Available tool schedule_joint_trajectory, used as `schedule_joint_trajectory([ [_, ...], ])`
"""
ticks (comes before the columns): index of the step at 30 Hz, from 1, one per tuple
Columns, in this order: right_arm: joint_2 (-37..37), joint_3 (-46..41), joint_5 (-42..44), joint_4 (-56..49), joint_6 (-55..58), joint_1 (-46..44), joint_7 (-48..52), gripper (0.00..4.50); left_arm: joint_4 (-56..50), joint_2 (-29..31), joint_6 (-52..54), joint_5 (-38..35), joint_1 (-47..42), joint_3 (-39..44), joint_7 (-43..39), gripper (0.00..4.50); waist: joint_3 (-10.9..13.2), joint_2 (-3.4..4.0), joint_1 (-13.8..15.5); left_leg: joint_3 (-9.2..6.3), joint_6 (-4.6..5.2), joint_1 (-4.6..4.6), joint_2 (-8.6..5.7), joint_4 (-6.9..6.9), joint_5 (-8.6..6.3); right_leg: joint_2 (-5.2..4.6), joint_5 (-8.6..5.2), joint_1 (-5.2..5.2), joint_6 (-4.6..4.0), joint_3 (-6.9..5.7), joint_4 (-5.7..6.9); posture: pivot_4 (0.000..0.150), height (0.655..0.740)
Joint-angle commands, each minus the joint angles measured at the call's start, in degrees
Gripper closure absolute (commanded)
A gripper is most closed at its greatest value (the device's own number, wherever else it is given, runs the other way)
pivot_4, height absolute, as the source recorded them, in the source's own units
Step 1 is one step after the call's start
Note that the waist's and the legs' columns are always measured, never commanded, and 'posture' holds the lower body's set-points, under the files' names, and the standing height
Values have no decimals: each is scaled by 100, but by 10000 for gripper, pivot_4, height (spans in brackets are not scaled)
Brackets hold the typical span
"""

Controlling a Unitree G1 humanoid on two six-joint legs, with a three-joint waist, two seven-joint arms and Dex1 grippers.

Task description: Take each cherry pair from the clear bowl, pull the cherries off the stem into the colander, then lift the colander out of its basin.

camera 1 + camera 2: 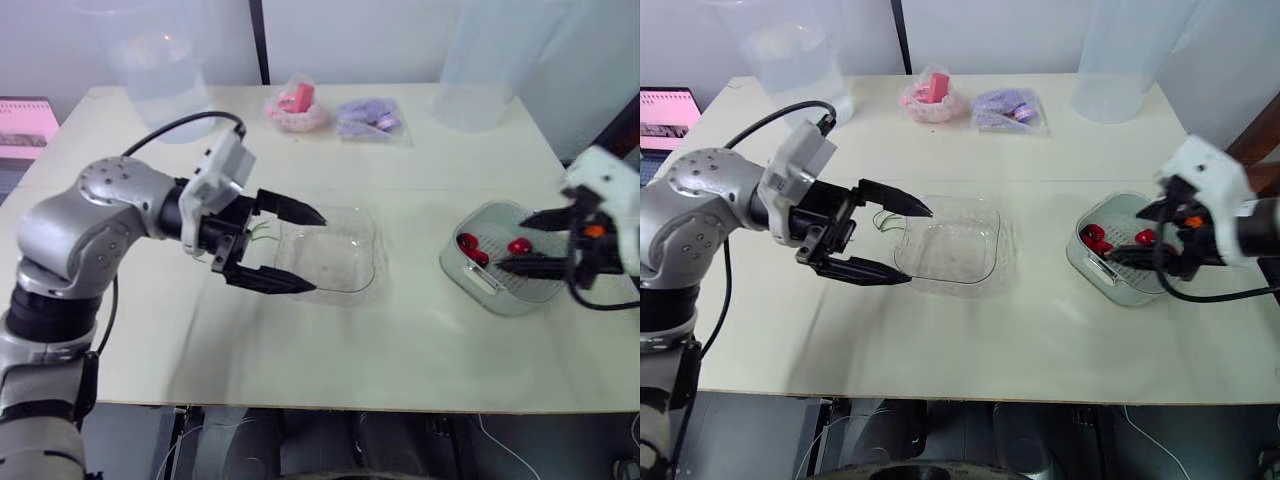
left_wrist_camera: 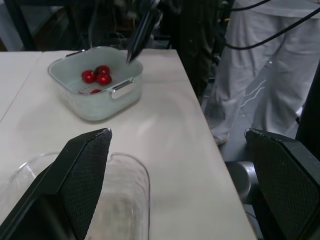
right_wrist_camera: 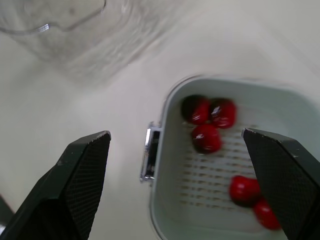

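- Left gripper [image 1: 317, 253]: fingers spread wide, nothing between them. It hangs over the clear bowl [image 1: 372, 238] on the bowl's left side, with the fingertips reaching in above the rim.
- Clear bowl sits mid-table [image 1: 300, 360], well apart from the colander.
- A thin green stem [image 1: 882, 217] shows just beside the bowl's left rim, close to the left gripper's far finger. Cannot tell whether it touches the finger.
- Right gripper [image 1: 510, 243]: fingers parted, holding nothing. It is poised above the colander [image 3: 161, 200], and the cherries lie below and between the two fingers, not touched.
- Colander is seated in its basin [image 1: 452, 272] at the table's right side, with the metal handle [image 3: 149, 159] on the side facing the bowl.
- Cherries [image 3: 206, 137]: five loose red ones in the colander. Three are bunched toward one corner and two lie apart nearer the opposite side.
- A pink packet [image 1: 295, 105] and a purple packet [image 1: 368, 118] lie at the far edge.
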Motion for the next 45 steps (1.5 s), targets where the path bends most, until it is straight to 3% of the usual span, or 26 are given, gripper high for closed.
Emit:
schedule_joint_trajectory([
  [1,152,512,-175,-5,206,-404,-169,5507,-225,20,-36,-79,-25,96,23,0,0,0,-2,0,0,0,0,0,0,0,0,0,0,0,0,1500,7348],
  [2,182,597,-204,25,255,-468,-183,8585,-261,13,-17,-96,-12,105,47,0,1,1,3,0,0,0,0,-1,0,0,0,0,0,0,0,1500,7348],
  [5,275,785,-281,34,331,-493,-215,23563,-359,-2,13,-141,58,144,119,0,1,1,8,0,0,-1,0,-1,0,-1,0,-2,0,0,0,1500,7348],
  [22,328,773,-379,-78,400,-151,-214,23563,-284,13,-323,220,317,-2,103,0,1,1,8,0,2,-1,0,0,-1,0,0,-2,0,0,0,1500,7348],
  [25,353,758,-381,-95,402,-142,-218,31481,-267,5,-378,282,331,-29,85,0,1,1,8,0,2,-1,0,-1,-1,0,0,-2,0,0,0,1500,7348],
  [27,361,736,-368,-115,414,-131,-217,41158,-245,-6,-371,276,306,-22,99,0,0,1,-2,0,2,-1,0,-1,-1,0,0,-2,0,0,0,1500,7348],
  [28,367,723,-374,-122,431,-135,-223,43208,-231,-10,-368,276,295,-19,107,0,0,1,-13,-1,2,0,0,-1,-1,1,0,-2,0,0,0,1500,7348],
  [45,57,314,-203,-332,855,-568,-94,43188,198,-124,-583,568,345,-123,121,0,3,5,-5,0,3,2,2,-1,-2,3,0,-3,0,1,2,1500,7348],
])
